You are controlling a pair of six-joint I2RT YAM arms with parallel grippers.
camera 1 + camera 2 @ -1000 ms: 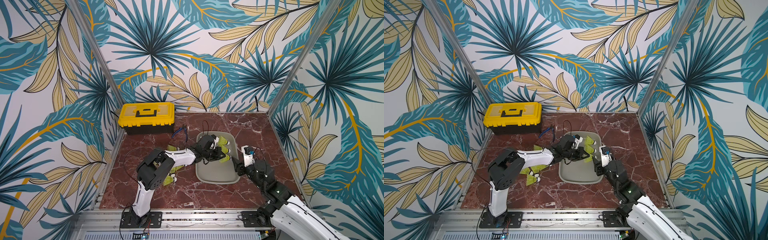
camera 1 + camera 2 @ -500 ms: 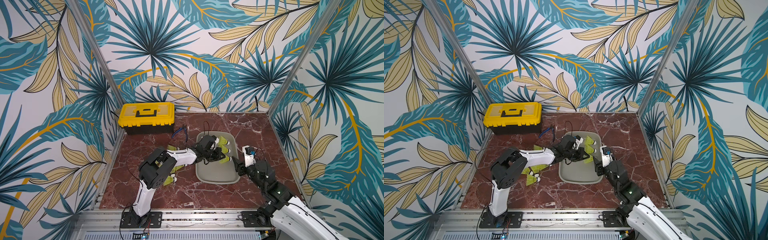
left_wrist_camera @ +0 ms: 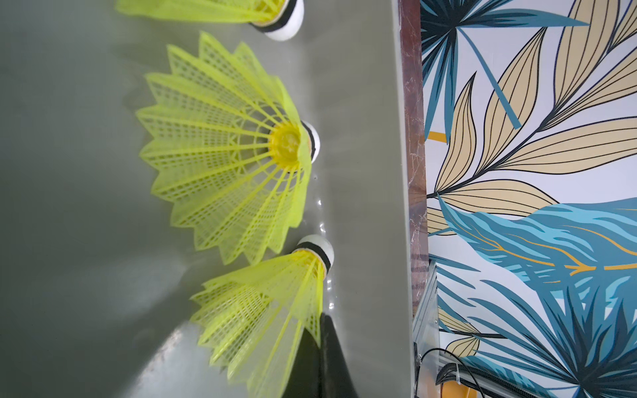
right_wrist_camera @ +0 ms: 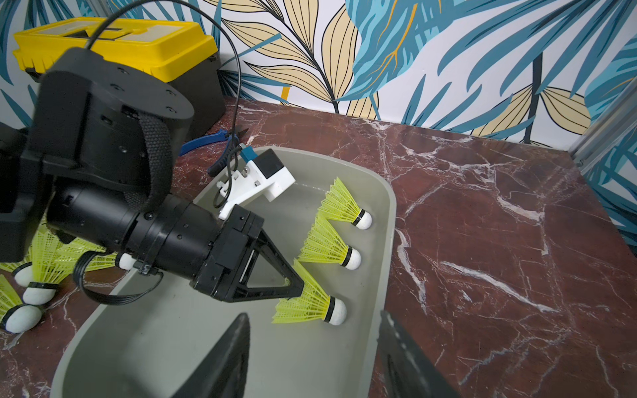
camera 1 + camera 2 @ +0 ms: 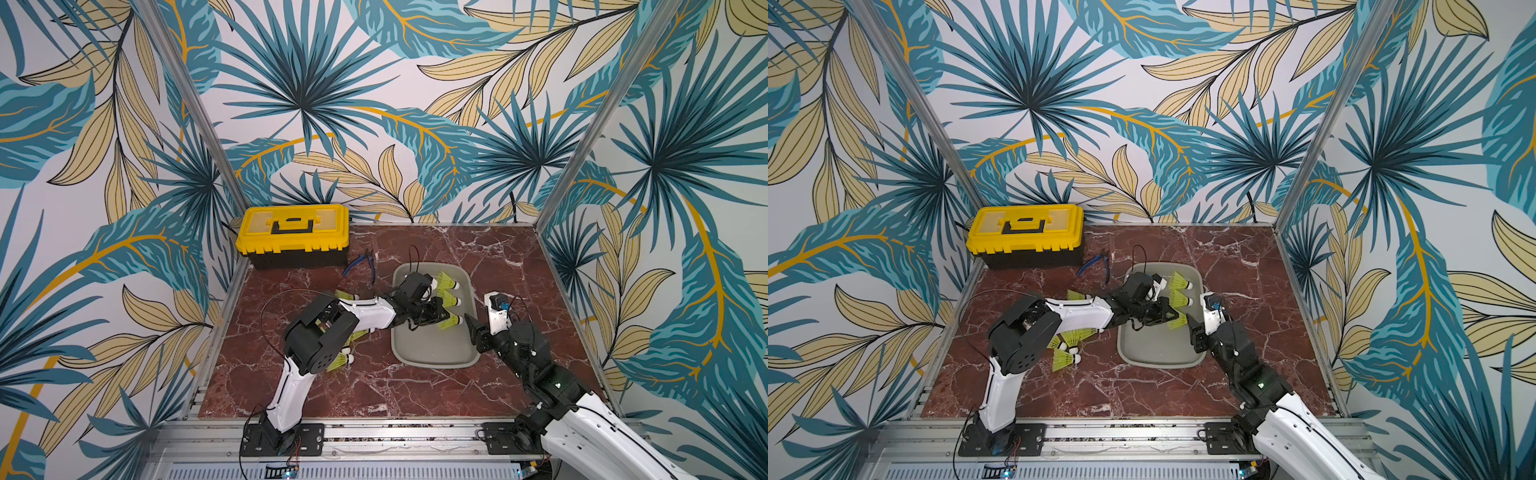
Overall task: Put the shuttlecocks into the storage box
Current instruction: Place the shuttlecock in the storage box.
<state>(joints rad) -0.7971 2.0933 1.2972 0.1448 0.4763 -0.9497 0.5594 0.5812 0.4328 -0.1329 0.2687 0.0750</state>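
The shuttlecocks are neon yellow-green, with lattice skirts flaring from white rounded tips ringed in black. Three lie on their sides in the grey storage box (image 5: 432, 349), in a row along its right wall with their tips pointing right: the far shuttlecock (image 4: 344, 203), the middle shuttlecock (image 4: 327, 248) and the near shuttlecock (image 4: 306, 303).

My left gripper (image 4: 296, 289) reaches in from the left, its jaws pressed together on the skirt rim of the near shuttlecock (the left wrist view shows the mesh running into the seam between the fingers (image 3: 331, 361)). The right gripper (image 4: 313, 314) hangs over the box's near right part, jaws parted about halfway and holding nothing.

Several more shuttlecocks (image 5: 1065, 357) lie on the marble to the left of the box, partly hidden under the left arm, so I cannot count them. The yellow toolbox (image 5: 293, 232) sits far left, with blue-handled pliers (image 5: 361, 264) near it.

Against a second ago little differs. The same three lie in the box, the left elbow has crept slightly right, and the right gripper's gap looks unchanged.
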